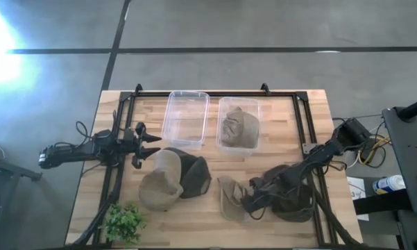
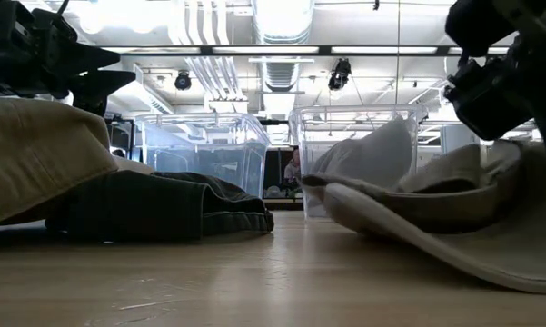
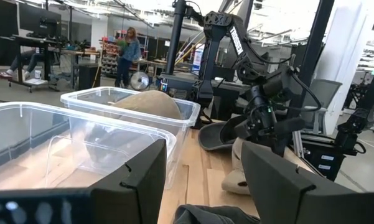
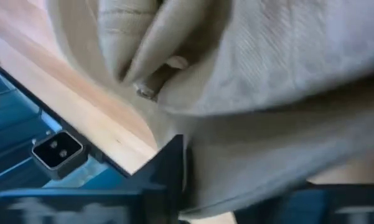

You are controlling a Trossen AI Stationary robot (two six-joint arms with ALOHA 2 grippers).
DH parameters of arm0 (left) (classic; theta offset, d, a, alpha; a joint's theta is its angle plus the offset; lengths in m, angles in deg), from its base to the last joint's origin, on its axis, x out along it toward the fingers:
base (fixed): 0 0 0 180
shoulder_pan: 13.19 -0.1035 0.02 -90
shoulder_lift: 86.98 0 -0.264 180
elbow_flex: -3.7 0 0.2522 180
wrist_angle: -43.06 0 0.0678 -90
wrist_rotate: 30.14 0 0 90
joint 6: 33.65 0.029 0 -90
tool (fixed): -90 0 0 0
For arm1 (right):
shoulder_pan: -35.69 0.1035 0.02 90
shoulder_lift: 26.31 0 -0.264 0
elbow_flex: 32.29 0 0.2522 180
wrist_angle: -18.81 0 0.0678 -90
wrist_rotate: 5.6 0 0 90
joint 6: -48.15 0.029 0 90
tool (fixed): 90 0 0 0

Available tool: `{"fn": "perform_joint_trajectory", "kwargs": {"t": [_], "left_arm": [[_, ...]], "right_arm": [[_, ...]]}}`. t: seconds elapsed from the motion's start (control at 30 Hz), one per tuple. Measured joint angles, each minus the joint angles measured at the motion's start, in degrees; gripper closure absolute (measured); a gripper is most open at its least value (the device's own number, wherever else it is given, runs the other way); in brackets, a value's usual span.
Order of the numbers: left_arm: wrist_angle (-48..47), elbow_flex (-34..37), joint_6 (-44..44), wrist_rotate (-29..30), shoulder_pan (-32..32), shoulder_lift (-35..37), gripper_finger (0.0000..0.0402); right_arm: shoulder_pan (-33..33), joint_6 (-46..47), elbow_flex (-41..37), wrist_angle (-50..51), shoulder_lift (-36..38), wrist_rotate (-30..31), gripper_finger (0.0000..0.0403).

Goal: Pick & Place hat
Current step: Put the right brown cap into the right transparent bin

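Several bucket hats are in view. One tan hat (image 1: 238, 128) lies inside the right clear bin (image 1: 222, 104). On the table a tan hat (image 1: 161, 183) rests against a dark hat (image 1: 196, 176), and another tan hat (image 1: 229, 198) lies next to a dark hat (image 1: 288, 198). My right gripper (image 1: 253, 203) is low at that tan hat (image 4: 286, 81), nearly shut, with its cloth filling the gap between the fingers. My left gripper (image 1: 152, 145) hovers open above the table, just left of the first pair of hats. My right gripper is closing around the edge of the tan hat's brim (image 4: 236, 143), and the cloth lies against one finger (image 4: 168, 177). The arm comes slanting down from the table's right side. The hat (image 2: 418, 222) rests on the table.
An empty clear bin (image 1: 186, 118) stands left of the filled one at the table's far side. A small green plant (image 1: 123, 222) sits at the near left corner. A black frame (image 1: 215, 92) runs around the table. People show in the room behind the table.
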Motion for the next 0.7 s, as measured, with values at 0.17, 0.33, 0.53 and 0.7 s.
{"fn": "perform_joint_trajectory", "kwargs": {"t": [0.17, 0.33, 0.53, 0.7], "left_arm": [[0.0, 0.0, 0.0, 0.0, 0.01, 0.0, 0.02], [0.02, 0.0, 0.02, 0.0, 0.0, 0.0, 0.02], [0.04, 0.0, 0.02, 0.0, 0.01, 0.0, 0.02], [0.4, 0.0, 0.02, 0.02, 0.0, 0.0, 0.02]], "right_arm": [[-0.05, -2.63, 0.0, 0.49, 2.25, 2.16, 0.0385], [0.15, -18.32, 0.85, 2.23, 8.27, 2.99, 0.0388], [-2.73, -34.77, 8.04, 17.15, 17.04, 11.04, 0.0389], [-7.37, -50.52, 17.25, 29.09, 21.95, 27.08, 0.0389]]}}
